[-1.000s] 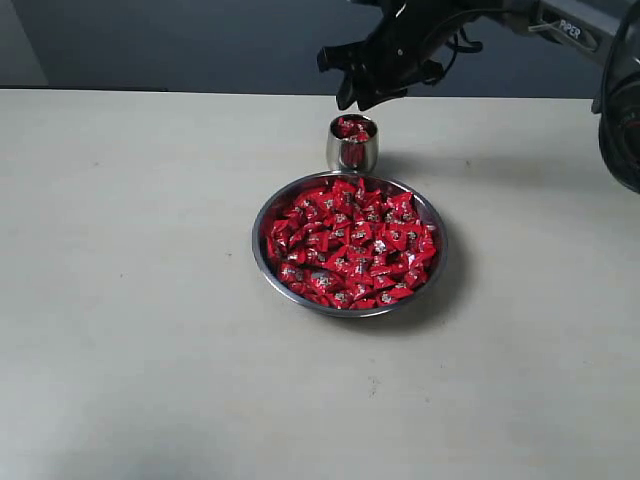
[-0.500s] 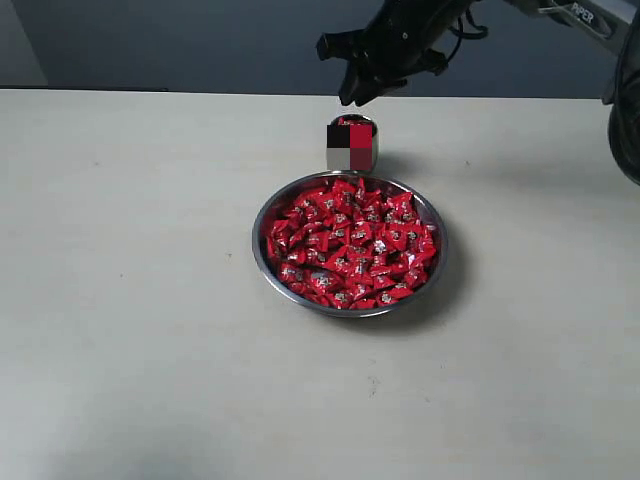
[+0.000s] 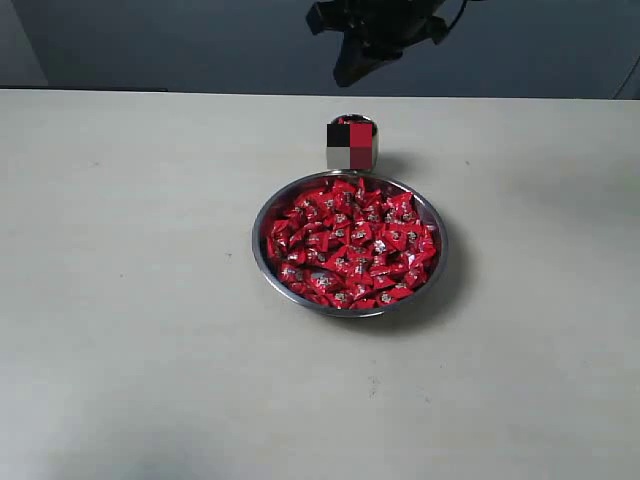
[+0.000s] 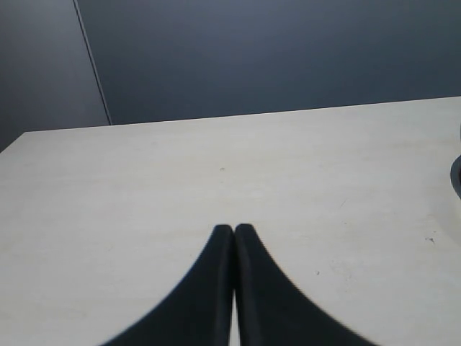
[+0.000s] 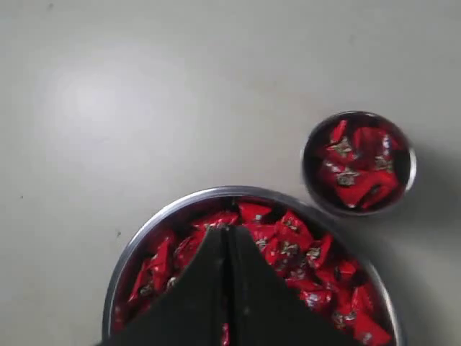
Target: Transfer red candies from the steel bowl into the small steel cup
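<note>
The steel bowl (image 3: 266, 262) sits mid-table, heaped with red candies (image 3: 350, 245). Just behind it stands the small steel cup (image 3: 352, 143), blurred in the exterior view. The right wrist view shows the cup (image 5: 358, 162) with several red candies inside, beside the bowl (image 5: 144, 238) and its candies (image 5: 288, 234). My right gripper (image 3: 348, 72) hangs high above and behind the cup, touching nothing. Its fingers (image 5: 227, 231) are shut with nothing between them. My left gripper (image 4: 234, 229) is shut over bare table and is out of the exterior view.
The pale table (image 3: 150, 300) stretches wide to the left, right and front of the bowl. A dark wall (image 3: 200, 40) runs along the table's back edge. A sliver of the bowl's rim (image 4: 456, 173) shows at the edge of the left wrist view.
My right gripper has risen from just above the cup toward the top of the exterior view, and most of its arm has left the frame. Bowl and cup have not moved.
</note>
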`<action>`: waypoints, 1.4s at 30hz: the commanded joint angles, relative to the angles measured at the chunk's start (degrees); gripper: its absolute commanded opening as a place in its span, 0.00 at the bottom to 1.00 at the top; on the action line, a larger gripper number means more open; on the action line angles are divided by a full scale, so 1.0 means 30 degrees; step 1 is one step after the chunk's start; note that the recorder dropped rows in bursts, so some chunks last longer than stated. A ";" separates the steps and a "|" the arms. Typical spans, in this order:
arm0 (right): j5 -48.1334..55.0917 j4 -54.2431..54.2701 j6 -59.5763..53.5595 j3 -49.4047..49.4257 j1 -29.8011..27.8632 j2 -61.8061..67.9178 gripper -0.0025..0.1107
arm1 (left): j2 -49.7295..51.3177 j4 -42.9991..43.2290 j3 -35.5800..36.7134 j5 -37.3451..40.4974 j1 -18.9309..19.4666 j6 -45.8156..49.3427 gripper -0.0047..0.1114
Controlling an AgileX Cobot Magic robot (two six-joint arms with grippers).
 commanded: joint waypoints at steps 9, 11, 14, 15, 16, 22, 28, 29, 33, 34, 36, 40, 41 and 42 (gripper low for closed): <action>-0.4378 0.0794 -0.3549 1.1852 0.1702 -0.5421 0.01 | -0.0091 0.0038 -0.0159 -0.0089 0.0039 -0.0068 0.04; -0.4378 0.1054 -0.4066 1.2838 0.1702 -0.5602 0.01 | -0.0091 0.0038 -0.0159 -0.0089 0.0039 -0.0068 0.04; -0.4231 0.1094 -0.4333 1.3603 0.1702 -0.5476 0.01 | -0.0091 0.0038 -0.0159 -0.0089 0.0039 -0.0068 0.04; -0.4231 0.1094 -0.4333 1.3765 0.1702 -0.5433 0.01 | -0.0091 0.0038 -0.0159 -0.0089 0.0039 -0.0068 0.04; -0.4126 0.1048 -0.4333 1.3853 0.1702 -0.5270 0.01 | -0.0091 0.0038 -0.0159 -0.0089 0.0039 -0.0068 0.04; -0.3622 0.1316 -0.4460 1.3886 0.1745 -0.4086 0.01 | -0.0091 0.0038 -0.0159 -0.0089 0.0039 -0.0068 0.04; -0.3622 0.2797 -0.4654 1.3886 0.1745 -0.3121 0.01 | -0.0091 0.0038 -0.0159 -0.0089 0.0039 -0.0068 0.04; -0.3622 0.2897 -0.4654 1.3886 0.1745 -0.2974 0.01 | -0.0091 0.0038 -0.0159 -0.0089 0.0039 -0.0068 0.04; -0.3622 0.3185 -0.4679 1.3886 0.1970 -0.2407 0.01 | -0.0091 0.0038 -0.0159 -0.0089 0.0039 -0.0068 0.04; -0.3622 0.3185 -0.4764 1.3886 0.2089 -0.2284 0.01 | -0.0091 0.0038 -0.0159 -0.0089 0.0039 -0.0068 0.04; -0.3582 0.3407 -0.5034 1.3886 0.2329 -0.2032 0.01 | -0.0091 0.0038 -0.0159 -0.0089 0.0039 -0.0068 0.04; -0.3720 0.3368 -0.5245 1.3886 0.2750 -0.1530 0.01 | -0.0091 0.0038 -0.0159 -0.0089 0.0039 -0.0068 0.04; -0.3774 0.3331 -0.5280 1.3886 0.2866 -0.1433 0.01 | -0.0091 0.0038 -0.0159 -0.0089 0.0039 -0.0068 0.04; -0.3869 0.3324 -0.5280 1.3886 0.2864 -0.1389 0.02 | -0.0091 0.0038 -0.0159 -0.0089 0.0039 -0.0068 0.04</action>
